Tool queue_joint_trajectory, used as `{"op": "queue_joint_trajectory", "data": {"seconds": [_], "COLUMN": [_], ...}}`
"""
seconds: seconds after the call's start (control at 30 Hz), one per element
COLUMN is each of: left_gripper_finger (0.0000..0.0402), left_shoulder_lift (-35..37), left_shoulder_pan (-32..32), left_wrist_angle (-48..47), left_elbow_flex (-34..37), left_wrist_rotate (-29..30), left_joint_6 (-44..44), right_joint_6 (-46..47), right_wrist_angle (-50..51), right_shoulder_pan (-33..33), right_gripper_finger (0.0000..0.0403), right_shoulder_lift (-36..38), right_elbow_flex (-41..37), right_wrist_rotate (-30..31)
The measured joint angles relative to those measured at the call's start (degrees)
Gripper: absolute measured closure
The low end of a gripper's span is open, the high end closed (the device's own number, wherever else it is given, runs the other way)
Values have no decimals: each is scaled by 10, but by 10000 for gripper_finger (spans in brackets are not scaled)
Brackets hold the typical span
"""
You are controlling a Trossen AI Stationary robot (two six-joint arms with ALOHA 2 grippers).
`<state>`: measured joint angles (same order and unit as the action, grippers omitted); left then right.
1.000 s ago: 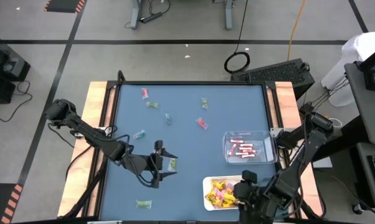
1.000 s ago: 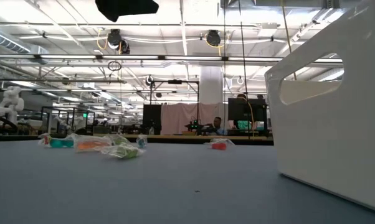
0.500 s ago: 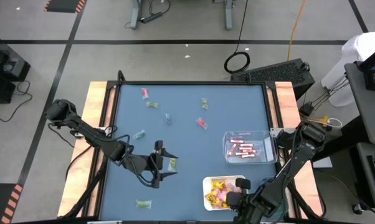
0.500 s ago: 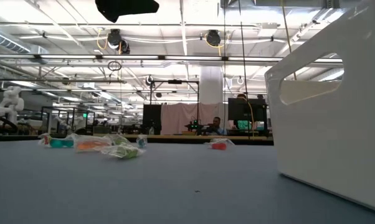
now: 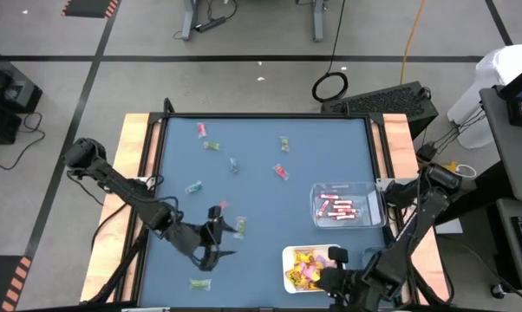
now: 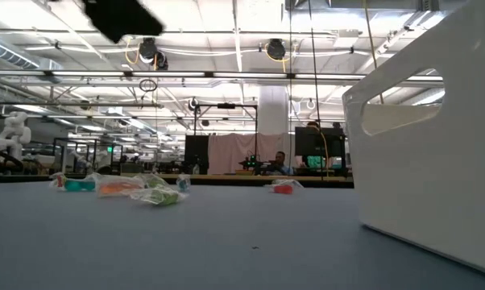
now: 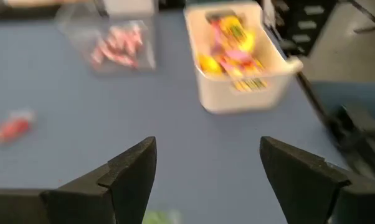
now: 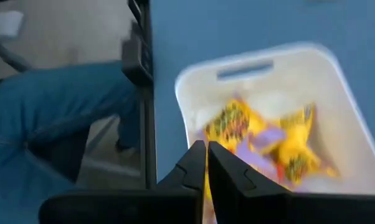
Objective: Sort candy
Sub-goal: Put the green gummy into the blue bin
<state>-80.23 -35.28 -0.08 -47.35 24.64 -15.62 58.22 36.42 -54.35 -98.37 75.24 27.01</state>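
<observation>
I saw the blue table (image 5: 261,186) carrying a clear tray (image 5: 373,192) near its right edge, with a white bin (image 5: 289,255) just in front of that tray.

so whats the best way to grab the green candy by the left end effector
Pinch the green candy across its short body, not the thin wrapper ends, coming straight down from above. It lies flat on the mat with clear space around it, so a side approach would only push it. The left end effector is open well above the table. Its exact wrapper shape is too small to tell.
</observation>
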Motion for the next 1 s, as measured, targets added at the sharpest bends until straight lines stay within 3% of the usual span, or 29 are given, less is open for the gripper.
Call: {"op": "queue_joint_trajectory", "data": {"seconds": [0.2, 0.33, 0.67, 0.8, 1.0], "left_gripper_finger": [112, 112, 112, 110, 90], "left_shoulder_lift": [0, -20, -138, -156, -167], "left_shoulder_pan": [-96, -168, -250, -260, -285], "left_wrist_angle": [-84, -114, -110, -109, -85], "left_elbow_flex": [0, 0, 0, 0, 0], "left_wrist_rotate": [-4, 27, 42, 56, 73], "left_joint_6": [-121, -193, -313, -390, -411], "right_joint_6": [-66, -93, -127, -141, -159], "right_wrist_angle": [-31, -35, -41, -42, -47], "right_shoulder_pan": [-22, -24, -22, -22, -19], "right_gripper_finger": [394, 394, 394, 394, 394], "right_shoulder_lift": [-4, -7, -7, -7, -7], "right_elbow_flex": [0, 0, 0, 0, 0], "right_wrist_rotate": [100, 134, 140, 140, 138]}}
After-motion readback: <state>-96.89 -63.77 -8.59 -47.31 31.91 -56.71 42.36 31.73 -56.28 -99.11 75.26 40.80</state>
